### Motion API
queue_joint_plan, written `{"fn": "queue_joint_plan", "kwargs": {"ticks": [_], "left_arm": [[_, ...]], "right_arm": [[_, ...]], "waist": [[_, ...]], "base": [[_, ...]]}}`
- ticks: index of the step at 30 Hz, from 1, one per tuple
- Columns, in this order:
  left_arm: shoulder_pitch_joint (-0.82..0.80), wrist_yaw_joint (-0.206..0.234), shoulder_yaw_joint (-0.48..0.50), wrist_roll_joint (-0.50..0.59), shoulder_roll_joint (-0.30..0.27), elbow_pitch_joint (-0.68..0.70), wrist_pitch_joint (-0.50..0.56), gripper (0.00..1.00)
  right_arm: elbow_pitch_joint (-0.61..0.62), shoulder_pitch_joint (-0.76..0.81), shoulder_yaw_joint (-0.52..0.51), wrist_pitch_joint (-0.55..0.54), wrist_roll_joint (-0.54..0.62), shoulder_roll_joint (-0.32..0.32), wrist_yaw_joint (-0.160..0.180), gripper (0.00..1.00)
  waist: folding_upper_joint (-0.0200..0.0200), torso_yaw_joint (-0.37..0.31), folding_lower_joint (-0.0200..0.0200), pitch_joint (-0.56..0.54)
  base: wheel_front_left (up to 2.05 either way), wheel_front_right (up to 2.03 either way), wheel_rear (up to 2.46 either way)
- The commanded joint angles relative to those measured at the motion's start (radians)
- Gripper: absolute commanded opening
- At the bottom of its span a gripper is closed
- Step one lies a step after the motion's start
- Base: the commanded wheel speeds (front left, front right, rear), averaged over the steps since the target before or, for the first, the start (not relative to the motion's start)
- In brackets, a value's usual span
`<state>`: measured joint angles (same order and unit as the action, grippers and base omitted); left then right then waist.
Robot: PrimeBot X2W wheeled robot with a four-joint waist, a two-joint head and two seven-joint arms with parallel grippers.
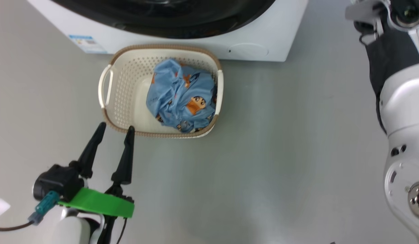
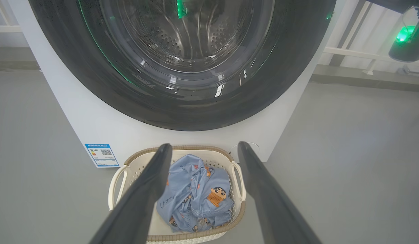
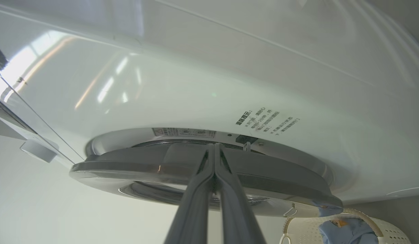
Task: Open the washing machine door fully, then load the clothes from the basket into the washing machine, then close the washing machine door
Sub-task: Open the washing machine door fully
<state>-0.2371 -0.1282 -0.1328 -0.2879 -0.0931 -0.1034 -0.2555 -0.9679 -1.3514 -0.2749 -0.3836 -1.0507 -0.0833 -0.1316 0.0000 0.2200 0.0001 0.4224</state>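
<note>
The white washing machine [image 1: 263, 37] fills the top of the head view, its glossy black door [image 1: 168, 20] facing me. On the floor in front stands the basket [image 1: 162, 47], holding the blue cartoon-print clothes [image 1: 180, 96]. My left gripper [image 1: 116, 127] is open and empty, its tips just short of the basket's near left corner. The left wrist view looks between the gripper's [image 2: 205, 145] spread fingers at the clothes [image 2: 195, 193] and the door [image 2: 128, 95]. My right gripper [image 3: 214, 146] is shut, its tips at the rim of the door [image 3: 128, 166], which stands slightly off the machine front.
Bare grey floor [image 1: 280, 152] spreads right of the basket. My right arm [image 1: 399, 84] rises along the right edge. A blue energy sticker [image 1: 85, 43] and a round service flap [image 1: 248, 50] mark the machine's base. A green-lit device [image 2: 404, 37] hangs at the upper right.
</note>
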Motion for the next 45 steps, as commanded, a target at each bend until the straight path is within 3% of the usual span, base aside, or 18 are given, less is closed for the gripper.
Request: {"fn": "queue_joint_plan", "kwargs": {"ticks": [1, 25, 33, 45], "left_arm": [[-0.029, -0.003, 0.026, -0.012, -0.016, 0.024, -0.006, 1.00], [-0.091, -0.003, -0.018, -0.044, 0.010, 0.022, -0.006, 1.00], [-0.102, -0.003, -0.020, -0.052, 0.017, 0.019, -0.006, 1.00], [-0.099, -0.003, 0.000, -0.045, 0.018, 0.034, -0.006, 1.00]], "right_arm": [[0.005, -0.060, 0.005, -0.012, 0.013, 0.030, 0.001, 0.00], [-0.204, -0.300, 0.004, 0.048, 0.111, 0.033, 0.001, 0.00], [-0.225, -0.320, 0.064, -0.043, 0.061, 0.033, 0.001, 0.00], [-0.136, -0.230, 0.177, -0.275, -0.034, 0.033, 0.001, 0.00]], "waist": [[0.0000, 0.027, -0.0001, 0.033], [0.0000, 0.080, -0.0001, 0.120], [0.0000, 0.093, -0.0001, 0.122], [0.0000, 0.082, -0.0001, 0.107]], "base": [[0.00, 0.00, 0.00], [0.00, 0.00, 0.00], [0.00, 0.00, 0.00], [0.00, 0.00, 0.00]]}}
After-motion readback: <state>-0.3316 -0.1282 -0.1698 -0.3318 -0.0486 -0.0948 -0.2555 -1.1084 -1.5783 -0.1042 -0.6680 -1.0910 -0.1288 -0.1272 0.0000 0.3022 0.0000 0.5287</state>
